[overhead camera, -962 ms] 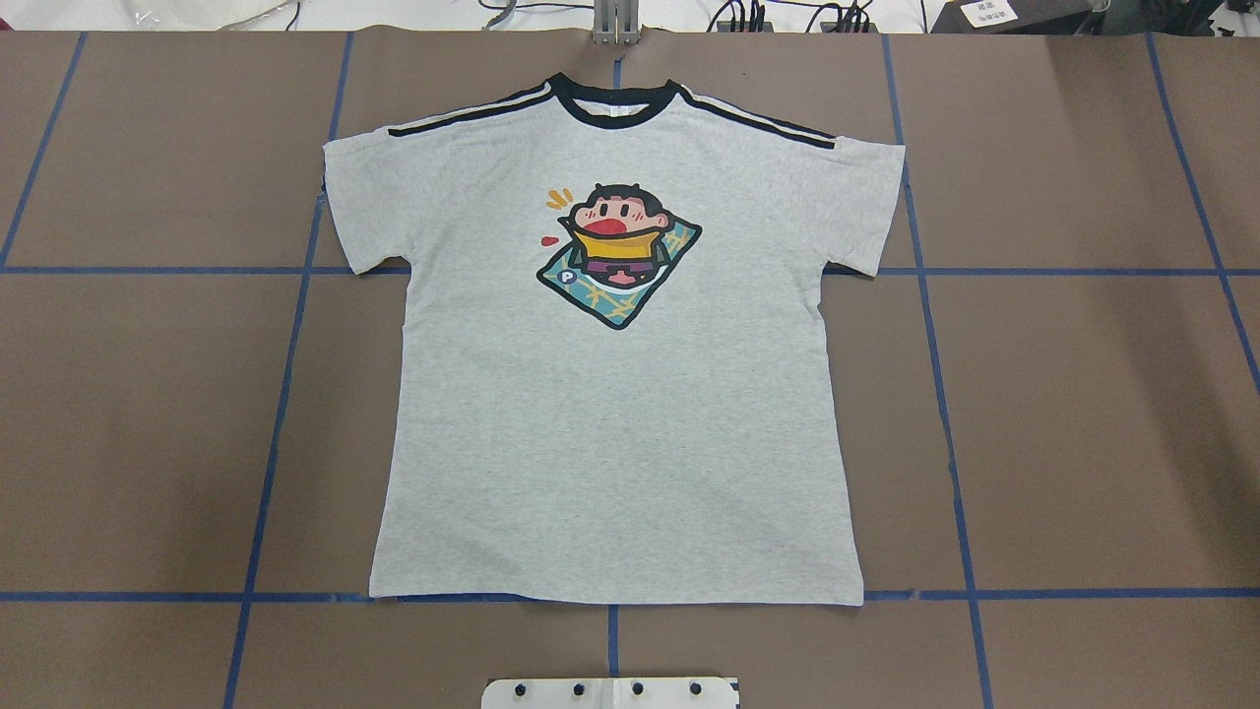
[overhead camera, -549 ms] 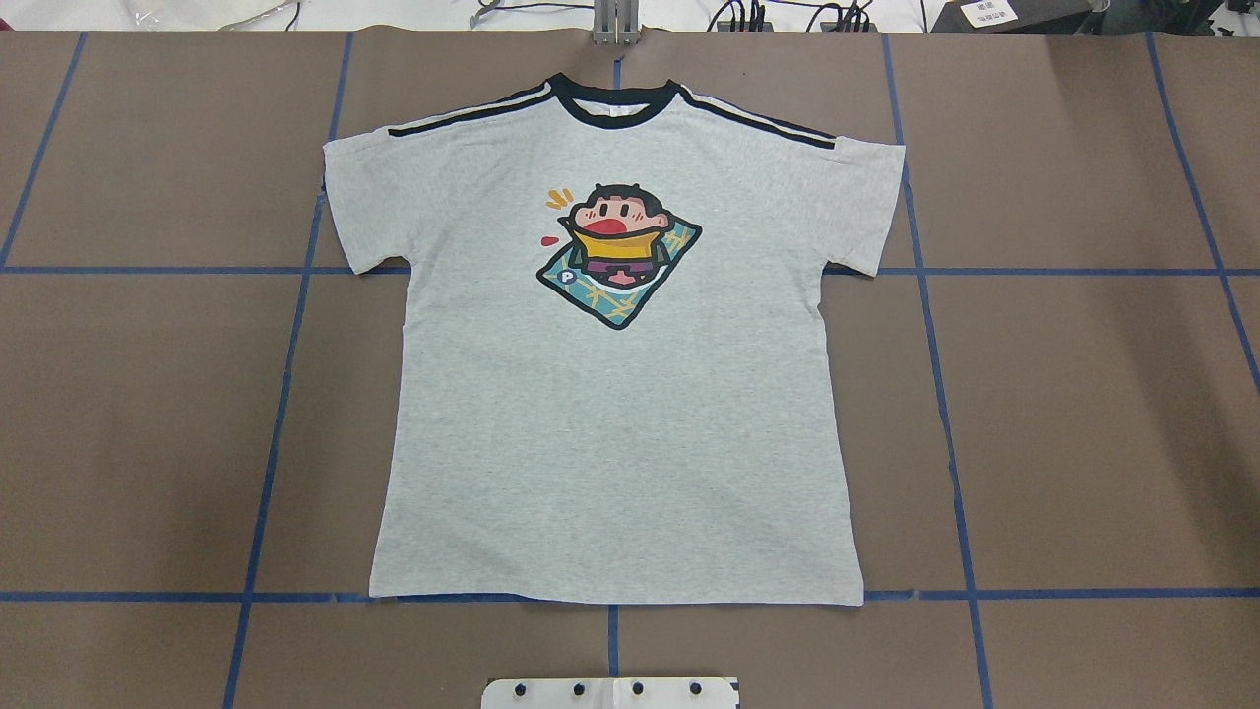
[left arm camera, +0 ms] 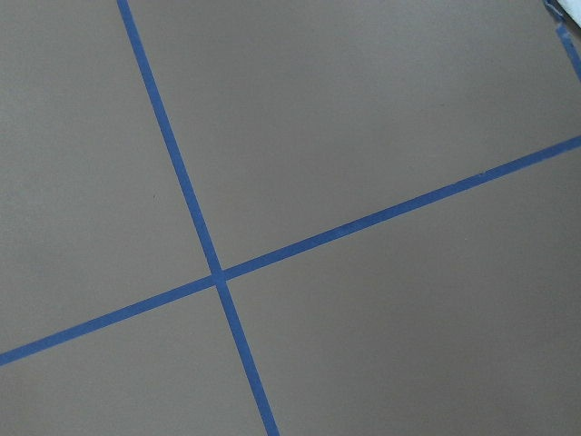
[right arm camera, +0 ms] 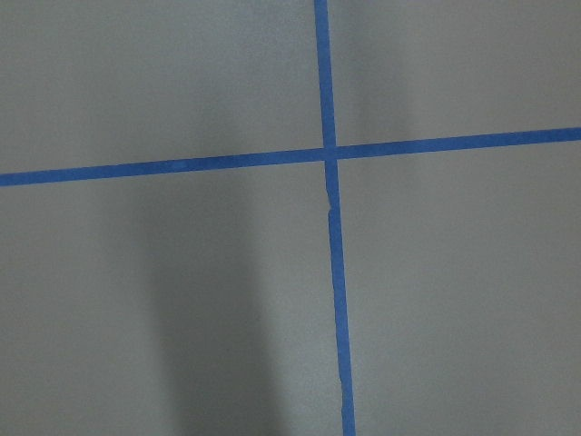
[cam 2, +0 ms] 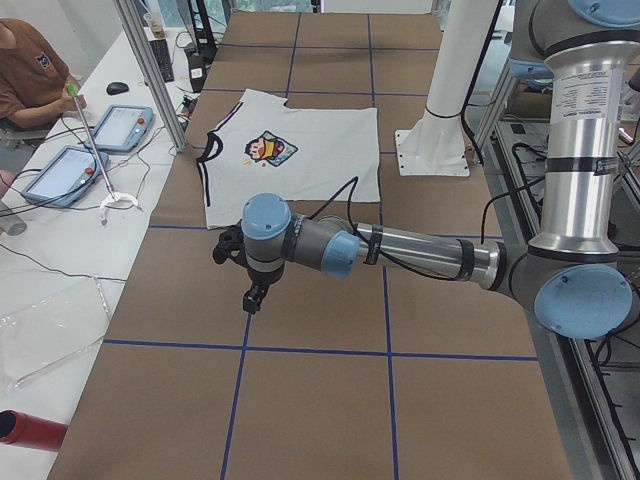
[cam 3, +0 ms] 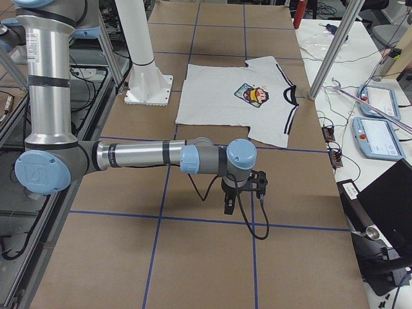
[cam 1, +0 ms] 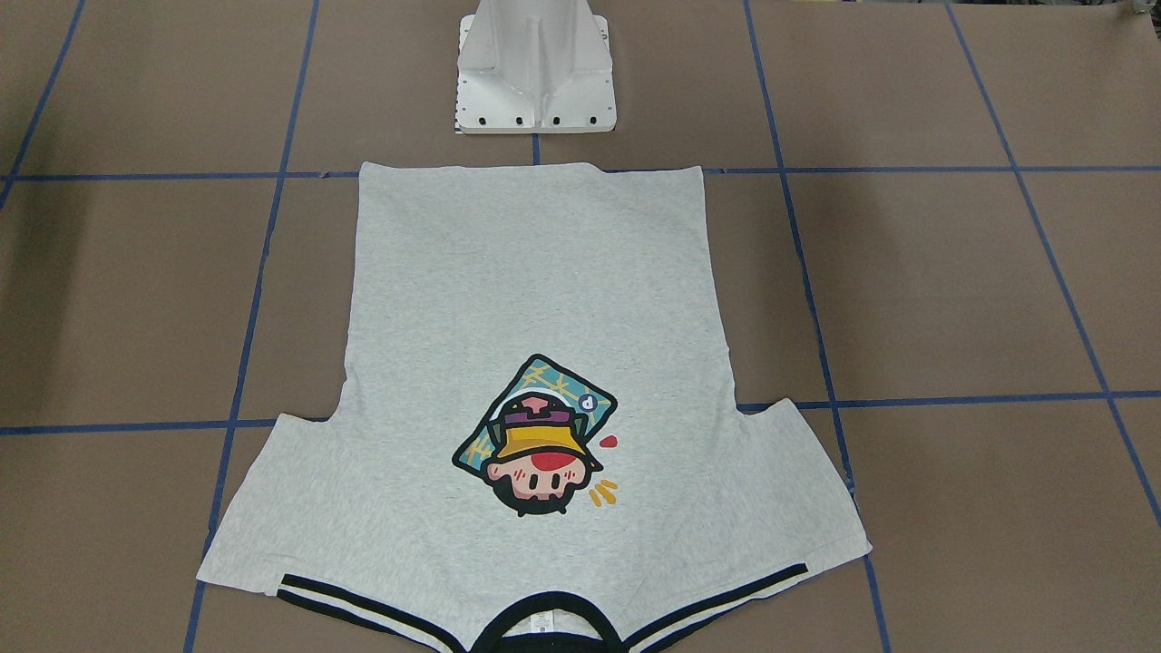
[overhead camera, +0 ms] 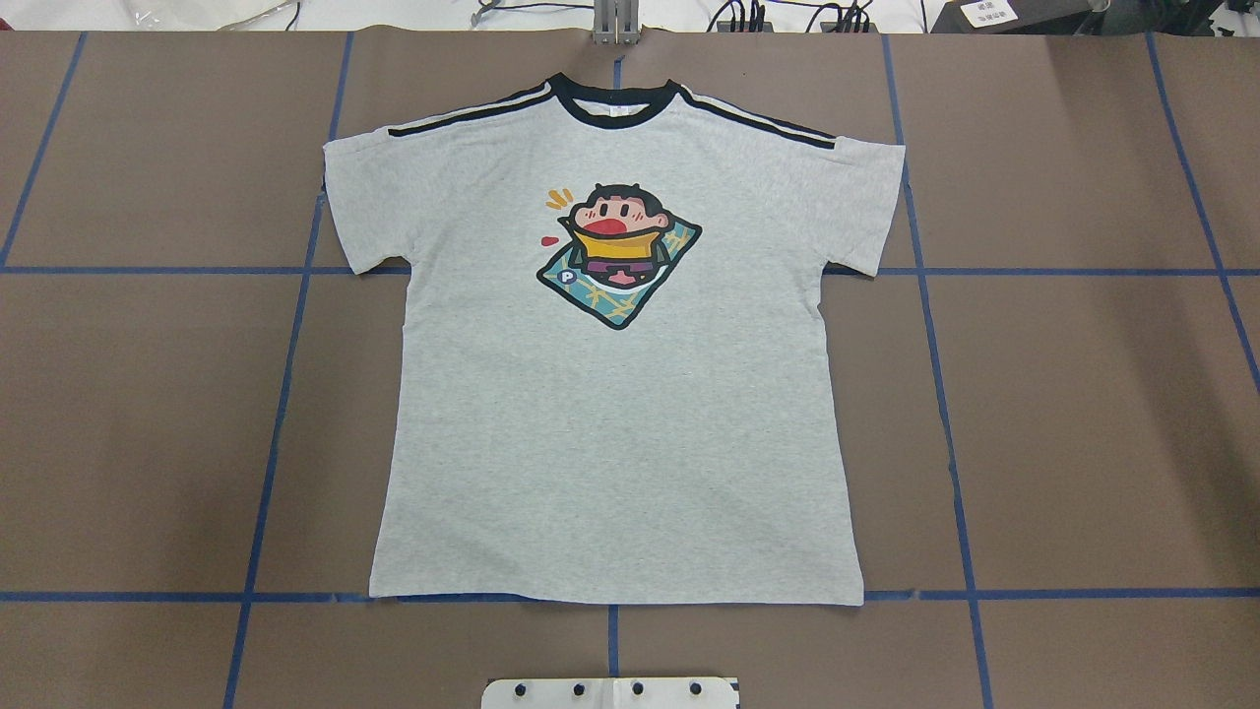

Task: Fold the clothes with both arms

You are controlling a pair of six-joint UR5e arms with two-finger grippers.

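On the brown table (overhead camera: 1083,414), a grey T-shirt (overhead camera: 610,443) lies flat with its front side up. From the camera above, its black collar (overhead camera: 612,98) points to 12 o'clock and its bottom hem (overhead camera: 610,599) points to 6 o'clock. Both short sleeves (overhead camera: 364,207) are spread out to 9 and 3 o'clock. Black and white stripes (overhead camera: 463,113) run along the shoulders. A cartoon head (overhead camera: 618,254) with black hair sits in the upper middle of the shirt. Blue tape lines (overhead camera: 945,394) cross the table and make big squares. The white base (overhead camera: 610,692) stands at 6 o'clock, just past the hem.

From the left end of the table, the left arm (cam 2: 420,252) reaches out low over the bare brown table. The left gripper (cam 2: 252,300) hangs down at its tip. The shirt lies at about 12 o'clock from it, well apart. I cannot tell if its fingers are spread or pressed together.

From the right end, the right arm (cam 3: 135,154) also reaches out low. The right gripper (cam 3: 228,207) hangs over the bare table, near a blue line. The shirt lies at 12 o'clock from it, well apart too. I cannot tell how its fingers stand either.

Each wrist camera shows brown table and a blue tape cross, and the left one also shows a bit of the shirt in its top right corner.
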